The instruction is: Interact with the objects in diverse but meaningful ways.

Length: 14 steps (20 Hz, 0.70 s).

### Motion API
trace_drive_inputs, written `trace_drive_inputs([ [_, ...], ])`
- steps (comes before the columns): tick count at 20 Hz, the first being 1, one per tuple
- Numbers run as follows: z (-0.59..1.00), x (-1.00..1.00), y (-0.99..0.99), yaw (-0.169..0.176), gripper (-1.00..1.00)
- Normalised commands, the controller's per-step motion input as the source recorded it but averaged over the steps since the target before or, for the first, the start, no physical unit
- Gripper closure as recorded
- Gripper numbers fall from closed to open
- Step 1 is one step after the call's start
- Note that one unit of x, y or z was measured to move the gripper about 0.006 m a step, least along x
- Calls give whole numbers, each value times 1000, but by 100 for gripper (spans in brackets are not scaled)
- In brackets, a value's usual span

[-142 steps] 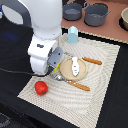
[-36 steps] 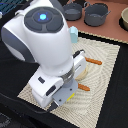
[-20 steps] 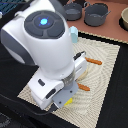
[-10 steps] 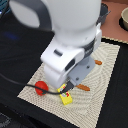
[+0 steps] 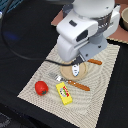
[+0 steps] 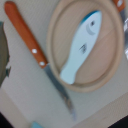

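1 red tomato and 1 yellow box on mat, just apart. 1 white fish-shaped piece on round plate, 1 wooden-handled knife beside. Gripper state: can't tell.

Red tomato; yellow box, red label; white-and-blue fish; tan plate.

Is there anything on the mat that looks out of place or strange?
Mostly tidy. The one oddity: a white fish-shaped piece lies diagonally on the round plate. The yellow box lies flat and slightly askew beside the red vegetable. Nothing looks spilled or damaged.
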Motion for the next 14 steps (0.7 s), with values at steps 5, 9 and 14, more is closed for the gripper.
trace_drive_inputs([
  [5, -254, -363, 0, -69, -100],
  [9, -224, -436, -66, -85, -100],
  [14, -223, -395, -79, -82, -100],
])
